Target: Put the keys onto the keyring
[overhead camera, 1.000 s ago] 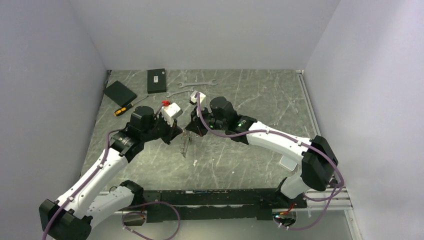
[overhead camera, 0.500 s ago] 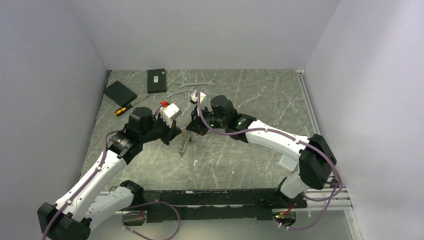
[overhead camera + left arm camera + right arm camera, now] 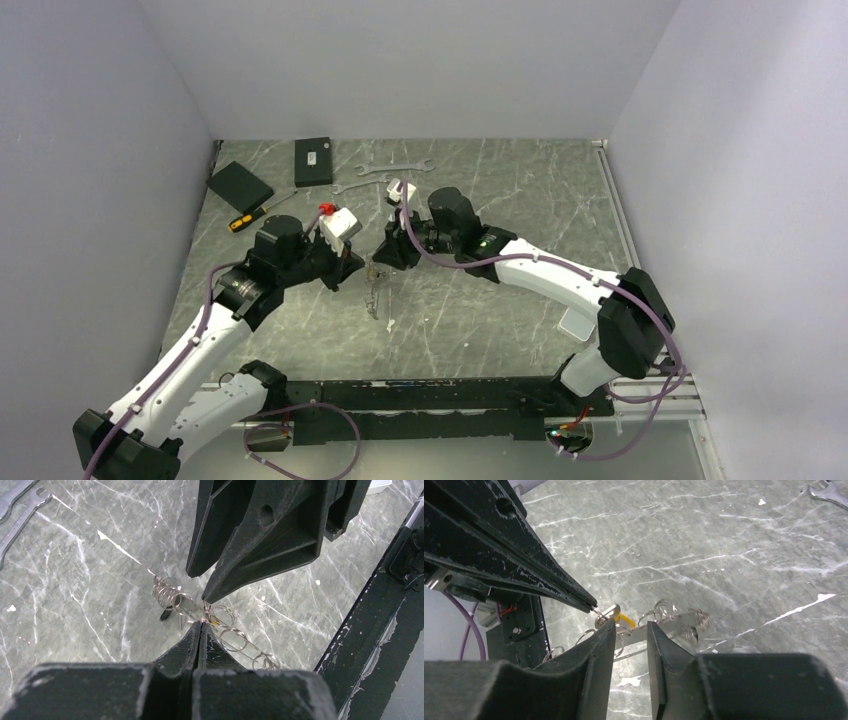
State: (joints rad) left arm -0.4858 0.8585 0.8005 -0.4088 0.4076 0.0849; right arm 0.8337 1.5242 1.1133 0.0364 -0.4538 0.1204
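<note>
The keyring (image 3: 235,639) is a thin silvery wire loop strung with several small rings, and it hangs well above the table. My left gripper (image 3: 201,623) is shut on its wire near the top; in the top view this gripper (image 3: 357,265) holds the keyring (image 3: 374,293) dangling. A brass-yellow key (image 3: 625,618) sits on the loop right at the pinch, and a dark key (image 3: 166,614) hangs at the loop's far end. My right gripper (image 3: 631,627) is open, its jaws straddling the loop beside the yellow key. It faces the left gripper tip to tip (image 3: 384,256).
Two silver wrenches (image 3: 395,168) lie at the back, one also in the right wrist view (image 3: 829,492). Two black boxes (image 3: 313,160) and a screwdriver (image 3: 255,214) lie at the back left. A white tray (image 3: 575,325) sits by the right arm.
The right arm has shifted slightly to the right. The hanging keyring has swung a little left, then right. The left gripper stays shut on it.
</note>
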